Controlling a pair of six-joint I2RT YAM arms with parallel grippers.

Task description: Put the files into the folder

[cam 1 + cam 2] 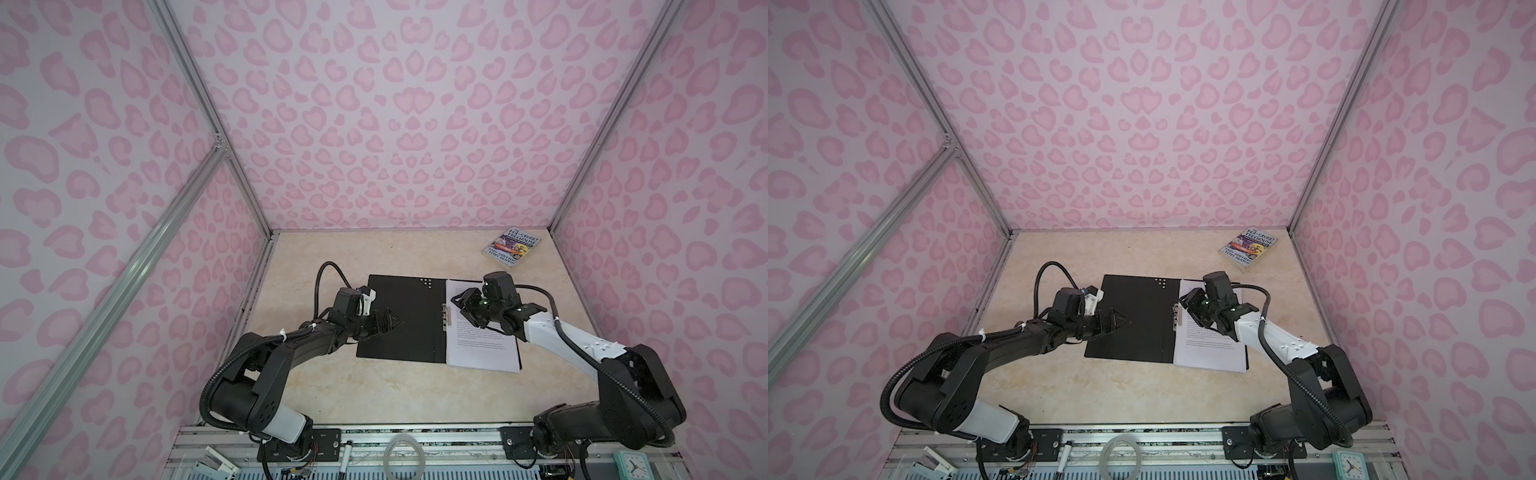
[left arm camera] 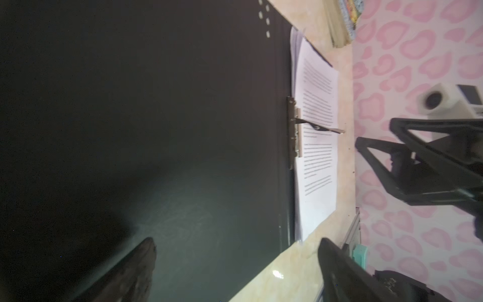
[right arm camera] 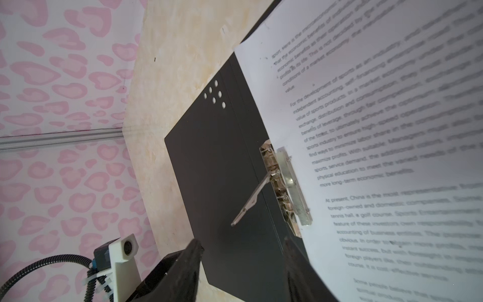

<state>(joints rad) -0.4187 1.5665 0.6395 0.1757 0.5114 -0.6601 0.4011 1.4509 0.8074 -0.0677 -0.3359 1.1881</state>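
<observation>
Right gripper (image 3: 240, 244), files (image 3: 392, 117): "At present"

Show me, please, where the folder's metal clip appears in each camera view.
In a top view: clip, on the folder spine, slightly right of centre.
In a top view: clip, nearer the centre.
Left wrist: clip, right of centre, against the papers.
Right wrist: clip, right of centre, lever raised.
Shared landmark: white dots on the folder.

Black folder (image 1: 415, 332), white files (image 1: 482, 349) with black text, pink heart-spotted walls (image 1: 374, 104), cream marbled table (image 1: 374, 395), colourful book (image 1: 512, 248)
</observation>
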